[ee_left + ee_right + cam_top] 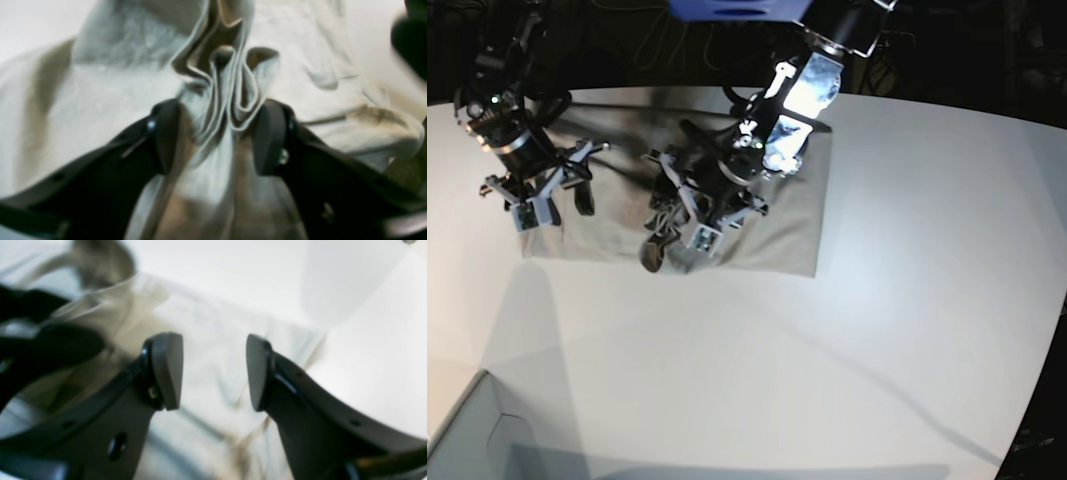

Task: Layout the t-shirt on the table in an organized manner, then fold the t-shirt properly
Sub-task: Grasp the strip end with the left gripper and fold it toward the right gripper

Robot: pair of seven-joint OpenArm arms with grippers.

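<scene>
The t-shirt lies on the table, spread mostly flat. Its near edge runs fairly straight.

The left claw sits over the middle of the t-shirt. Its two pads stand apart, and a crumpled bunch of cloth stands up between them, touching both. The pictures do not show whether the claw squeezes that bunch or only sits around it.

This is where things could go wrong. If the cloth catches on a pad when the arm lifts, the middle of the t-shirt would rise with it and the flat parts would wrinkle. If the bunch is simply let go, it may flop over in a lump and leave a hump in the middle of the t-shirt. A fold made over that hump would likely come out crooked.

The right claw hangs over one end of the t-shirt, well apart from the left claw. Its pads are wide apart and nothing is between them. If it drops and closes there, it may pinch two layers at once and drag that end out of line.

A pale box corner pokes in on the near side of the t-shirt, well apart from it.

Counted: one t-shirt, one table, two claws with two pads each, and one box corner.
</scene>
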